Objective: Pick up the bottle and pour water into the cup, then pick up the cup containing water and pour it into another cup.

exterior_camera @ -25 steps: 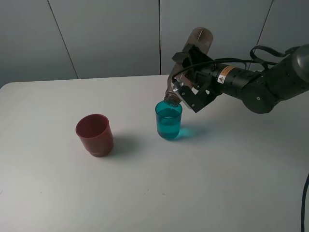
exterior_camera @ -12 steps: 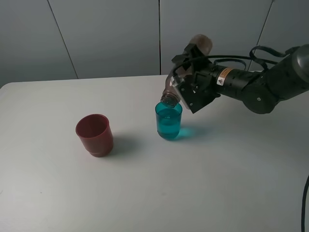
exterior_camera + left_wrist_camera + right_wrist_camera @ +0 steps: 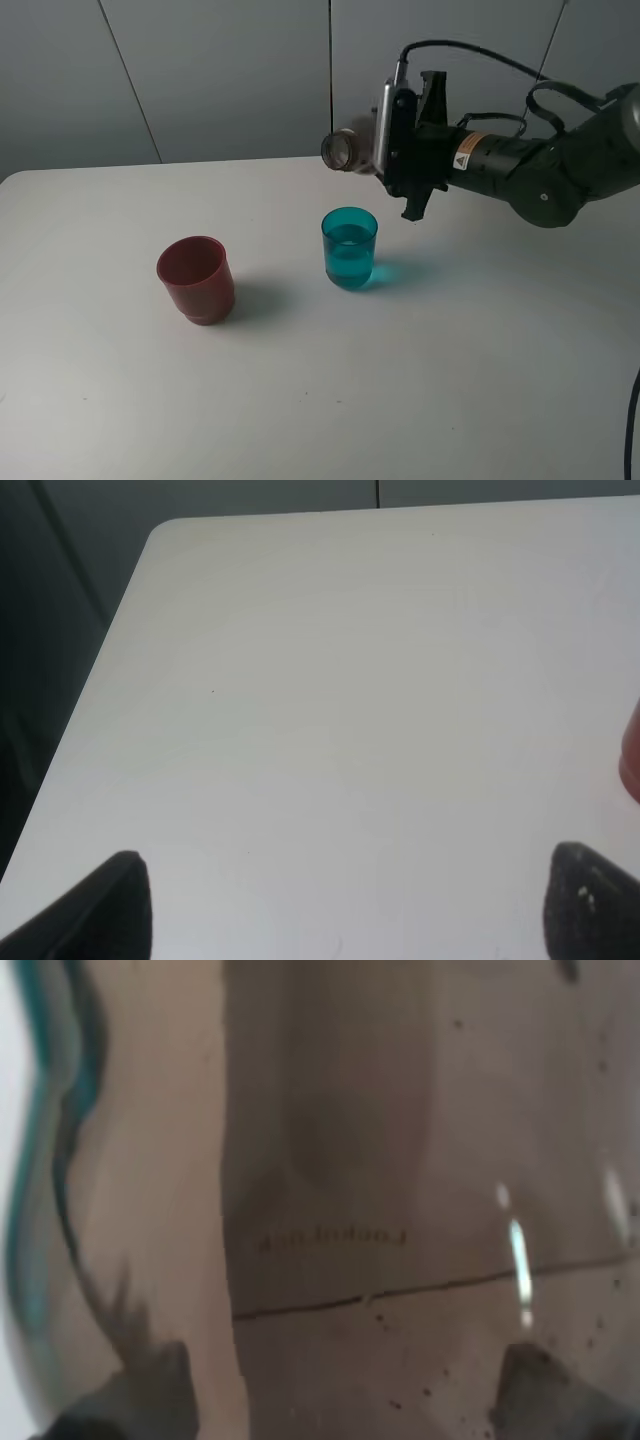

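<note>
High camera: one bottle [image 3: 348, 150], two cups and one arm on show over a white bench [image 3: 450, 380]. The right claw [image 3: 405, 150] pinches the bottle, which lies about level in the air with its open mouth toward the camera. The claw's body hides most of the bottle. The teal cup [image 3: 349, 248] stands beneath the mouth, clear of it, with water inside. The red cup [image 3: 196, 278] stands well apart, on the left. Grey wall panels [image 3: 200, 70] run behind the bench.

Left wrist camera: the left claw [image 3: 355, 915] is spread wide over bare bench [image 3: 330, 680], its two dark fingertips [image 3: 125, 905] at opposite corners, nothing between them. A sliver of the red cup [image 3: 632, 765] shows at the frame's edge.

Right wrist camera: the smoky brown bottle [image 3: 380, 1160] fills the frame and blocks nearly all else. The right claw [image 3: 340, 1400] presses on it, fingertips [image 3: 140, 1395] on either side. A teal streak, warped by the plastic, shows along one edge.
</note>
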